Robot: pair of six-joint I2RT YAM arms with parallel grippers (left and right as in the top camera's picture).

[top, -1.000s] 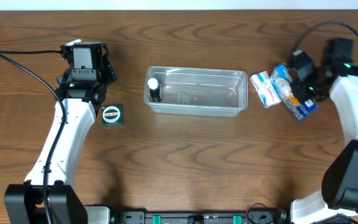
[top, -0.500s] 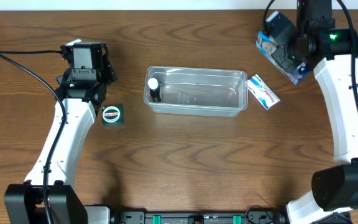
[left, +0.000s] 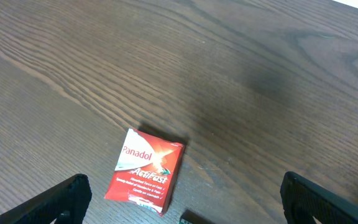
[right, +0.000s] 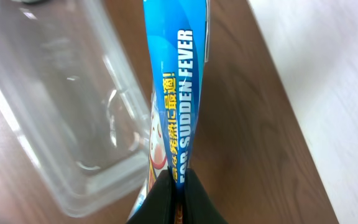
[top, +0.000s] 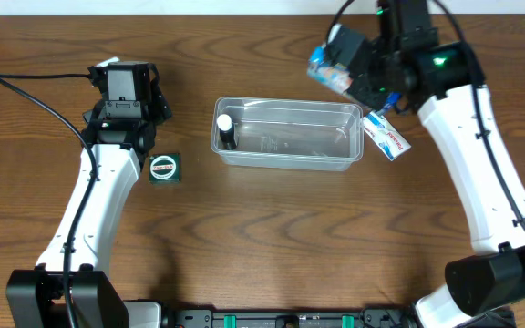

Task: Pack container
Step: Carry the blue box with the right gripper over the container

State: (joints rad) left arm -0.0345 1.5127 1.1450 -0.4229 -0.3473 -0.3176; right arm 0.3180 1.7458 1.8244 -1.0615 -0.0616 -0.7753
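Centre of the overhead view: a clear rectangular plastic container (top: 288, 155) on the brown wooden surface (top: 272, 237), with a small dark bottle with a white cap (top: 226, 130) inside at its left end. Just right of it, a white-and-blue carton (top: 386, 135) flat on the wood; off to the left, a small green square box (top: 164, 169). Right end effector (top: 358, 68) clamped on a blue printed packet (top: 329, 67), held above the container's upper right corner. Only from the right wrist: packet edge-on, lettered "FOR SUDDEN FEVER", pinched between dark fingers (right: 194, 202). Only from the left wrist: a red Panadol box (left: 145, 171) lying flat, left end effector (left: 185, 183) spread wide, holding nothing. Against half a second ago: packet and right arm shifted left from the upper right of the frame; left arm unmoved.
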